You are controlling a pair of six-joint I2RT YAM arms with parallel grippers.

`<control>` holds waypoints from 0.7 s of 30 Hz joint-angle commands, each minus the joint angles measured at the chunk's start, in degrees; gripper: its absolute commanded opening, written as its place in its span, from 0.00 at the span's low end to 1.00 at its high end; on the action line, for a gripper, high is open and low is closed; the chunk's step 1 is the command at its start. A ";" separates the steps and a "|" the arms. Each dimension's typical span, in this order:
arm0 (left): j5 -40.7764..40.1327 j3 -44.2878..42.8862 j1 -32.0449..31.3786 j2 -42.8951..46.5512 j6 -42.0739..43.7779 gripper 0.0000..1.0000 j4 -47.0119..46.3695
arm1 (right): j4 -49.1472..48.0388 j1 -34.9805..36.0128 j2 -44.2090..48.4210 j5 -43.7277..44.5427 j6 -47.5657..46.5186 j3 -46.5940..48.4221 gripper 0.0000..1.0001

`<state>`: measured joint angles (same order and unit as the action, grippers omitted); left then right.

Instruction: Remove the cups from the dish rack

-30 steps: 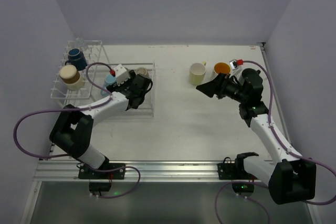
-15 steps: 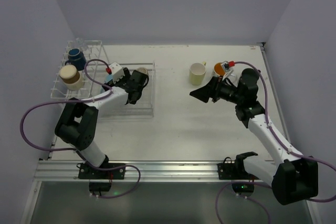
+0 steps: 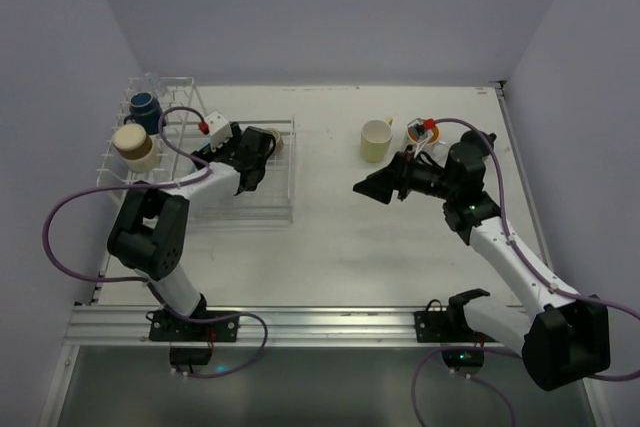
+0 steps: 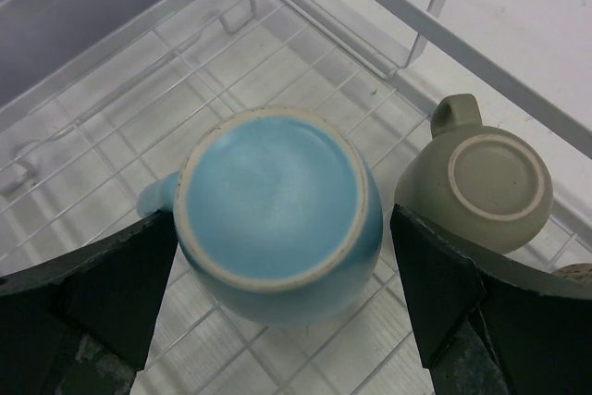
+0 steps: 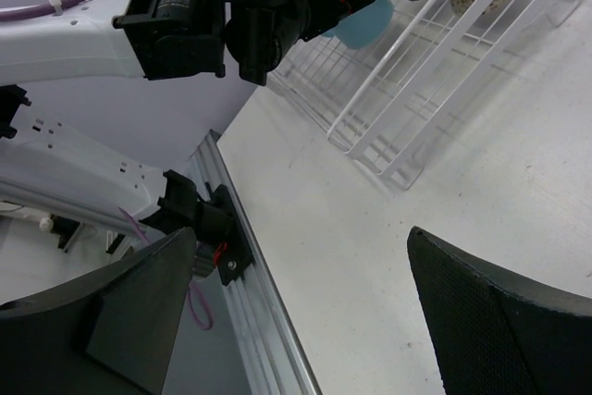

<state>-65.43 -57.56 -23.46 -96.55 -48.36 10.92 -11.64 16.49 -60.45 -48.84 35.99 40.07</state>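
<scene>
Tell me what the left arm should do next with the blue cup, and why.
Probably close the left gripper on the light blue cup: it sits upside down in the dish rack, and the open fingers flank it on both sides.

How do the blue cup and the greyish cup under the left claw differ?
The blue cup is light blue and bigger; the grey cup is dull grey-brown and smaller. The blue cup sits between the fingers of the open left claw; the grey cup lies outside them. Both stand upside down in the wire rack.
</scene>
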 commanded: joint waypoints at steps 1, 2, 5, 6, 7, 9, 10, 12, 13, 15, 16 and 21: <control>-4.09 -0.97 0.87 -1.18 2.56 1.00 -7.13 | -1.98 0.56 -0.29 -2.22 -0.83 2.46 0.99; -3.83 -0.71 1.05 -1.53 3.35 1.00 -8.18 | -2.16 0.65 -0.20 -2.31 -0.83 2.38 0.99; -2.60 -0.36 1.58 -1.97 5.38 1.00 -9.86 | -2.16 0.82 0.15 -2.40 -0.92 2.29 0.99; -1.99 -0.27 1.67 -1.89 5.47 0.97 -10.65 | -2.25 0.91 0.41 -2.40 -0.92 2.20 0.99; -1.81 -0.18 1.75 -1.80 5.38 0.95 -12.05 | -2.25 0.91 0.59 -2.40 -1.01 2.20 0.99; -1.20 1.04 1.67 -1.10 5.38 0.85 -12.50 | -2.07 1.00 1.11 -2.14 -1.09 2.20 0.98; -0.93 1.48 1.75 -0.75 5.12 0.81 -12.76 | -2.07 1.00 1.21 -1.96 -1.09 2.20 0.98; -0.49 3.32 1.67 0.75 4.85 0.67 -12.85 | -1.64 1.00 1.47 -1.17 -1.09 2.37 0.96; -0.23 4.03 1.58 2.06 4.42 0.61 -12.68 | -1.37 1.00 1.82 -0.82 -1.09 2.38 0.96; 0.56 5.61 1.32 3.56 3.54 0.52 -12.41 | -1.11 1.00 2.08 0.49 -0.75 2.38 0.95; 0.74 7.36 0.97 5.13 2.84 0.48 -12.50 | -0.93 1.00 2.35 1.11 -0.13 2.29 0.95; 1.27 11.76 -1.84 10.67 2.13 0.31 -12.41 | -2.42 1.70 3.14 2.34 2.59 0.54 0.94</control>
<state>-63.09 -47.97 -23.35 -89.91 -42.89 0.73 -11.64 17.39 -59.02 -47.79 36.60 40.16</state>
